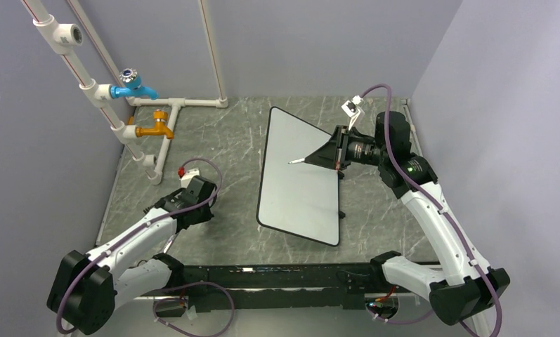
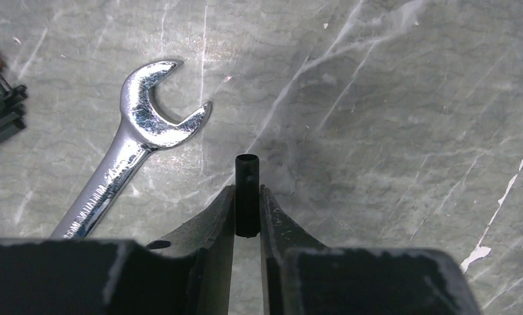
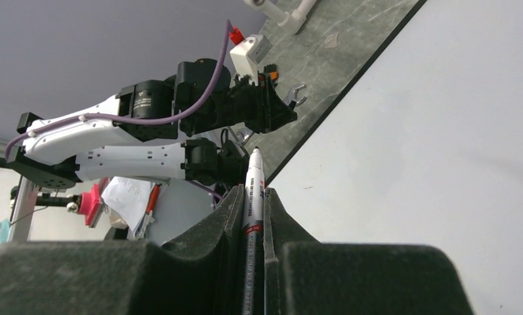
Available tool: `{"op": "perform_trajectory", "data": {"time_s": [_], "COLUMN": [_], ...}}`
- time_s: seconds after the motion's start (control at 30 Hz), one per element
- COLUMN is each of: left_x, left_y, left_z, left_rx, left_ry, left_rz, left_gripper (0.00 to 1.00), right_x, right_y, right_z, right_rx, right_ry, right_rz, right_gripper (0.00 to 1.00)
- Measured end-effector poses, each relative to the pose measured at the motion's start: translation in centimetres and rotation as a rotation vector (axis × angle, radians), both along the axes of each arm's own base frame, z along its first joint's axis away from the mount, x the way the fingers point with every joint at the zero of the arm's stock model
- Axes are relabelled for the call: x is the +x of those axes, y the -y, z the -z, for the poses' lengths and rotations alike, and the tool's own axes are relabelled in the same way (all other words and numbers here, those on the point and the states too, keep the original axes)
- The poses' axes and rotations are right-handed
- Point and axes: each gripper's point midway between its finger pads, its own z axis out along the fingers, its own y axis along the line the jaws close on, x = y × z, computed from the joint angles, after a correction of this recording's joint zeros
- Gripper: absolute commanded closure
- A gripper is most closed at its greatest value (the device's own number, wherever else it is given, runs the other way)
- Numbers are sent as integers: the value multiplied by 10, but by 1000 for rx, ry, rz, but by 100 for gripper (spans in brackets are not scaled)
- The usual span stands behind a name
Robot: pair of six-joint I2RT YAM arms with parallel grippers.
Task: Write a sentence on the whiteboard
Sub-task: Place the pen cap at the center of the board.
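Holding white marker [image 3: 254, 172]: right gripper [image 3: 252, 191], jaws narrow, clamped on barrel. Marker tip over upper middle of whiteboard [image 1: 298, 189]; contact cannot be told. Whiteboard mid-desk, long side running away from arm bases, black feet along right edge. Left gripper [image 2: 247, 197] low over desk [image 2: 376, 98], jaws near closed on short black tube [image 2: 247, 172]. Chrome wrench [image 2: 137, 141] flat on desk just left of tube, not touching it. Blue tap [image 1: 131, 88] and orange tap [image 1: 157, 130] on pipe frame, far left.
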Motion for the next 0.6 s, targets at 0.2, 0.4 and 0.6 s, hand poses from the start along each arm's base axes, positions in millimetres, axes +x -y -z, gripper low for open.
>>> {"op": "perform_trajectory", "data": {"time_s": [0.2, 0.4, 0.6], "left_x": [-2, -3, 2], "left_y": [-3, -4, -5], "left_z": [10, 10, -15], "left_rx": [-17, -26, -17], "left_ry": [-3, 4, 39], "left_rz": [-38, -54, -21], "left_gripper": [55, 41, 33], "right_x": [0, 1, 4], "right_y": [2, 3, 6], "right_z": [3, 4, 5], "right_rx": [-3, -5, -17], "right_ry": [-6, -10, -5], "right_rz": [8, 15, 39], "right_gripper": [100, 100, 100]}}
